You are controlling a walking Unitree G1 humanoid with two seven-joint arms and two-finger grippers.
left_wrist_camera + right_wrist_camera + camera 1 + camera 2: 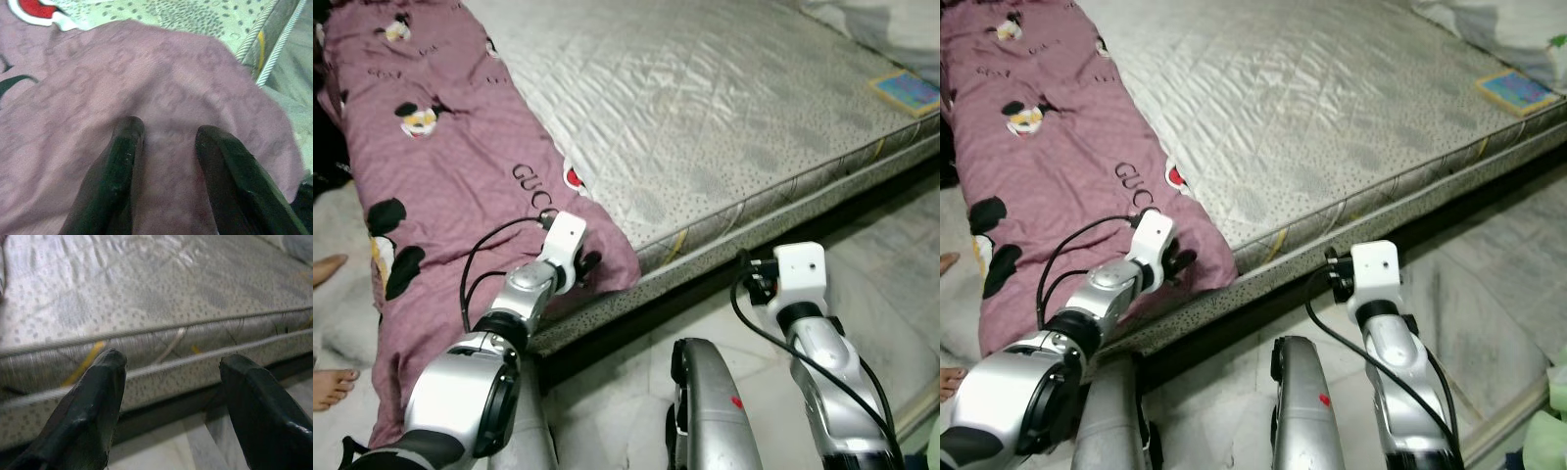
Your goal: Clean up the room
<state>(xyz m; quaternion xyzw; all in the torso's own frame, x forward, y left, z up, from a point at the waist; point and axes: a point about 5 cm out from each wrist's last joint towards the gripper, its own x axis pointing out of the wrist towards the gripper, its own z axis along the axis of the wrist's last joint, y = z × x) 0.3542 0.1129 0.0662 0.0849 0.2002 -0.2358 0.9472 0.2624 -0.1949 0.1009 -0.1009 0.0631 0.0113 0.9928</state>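
Blanket printed "GUCCI", left gripper fingers apart on it; right gripper fingers apart

Blanket on mattress left side, overhanging its near edge; book far right.

The left claw has its two black fingers spread a little apart, both tips pressed down onto a mauve blanket — the cloth shows between them, not pinched. The fabric carries a faint woven monogram pattern and lies in soft folds all around the claw. Beyond the fingertips, a red patch with a white border sits at the blanket's far part. Past the blanket's edge, further ahead of the claw, lies the speckled pale mattress — its piped rim runs off to one side, with a yellow streak on it.
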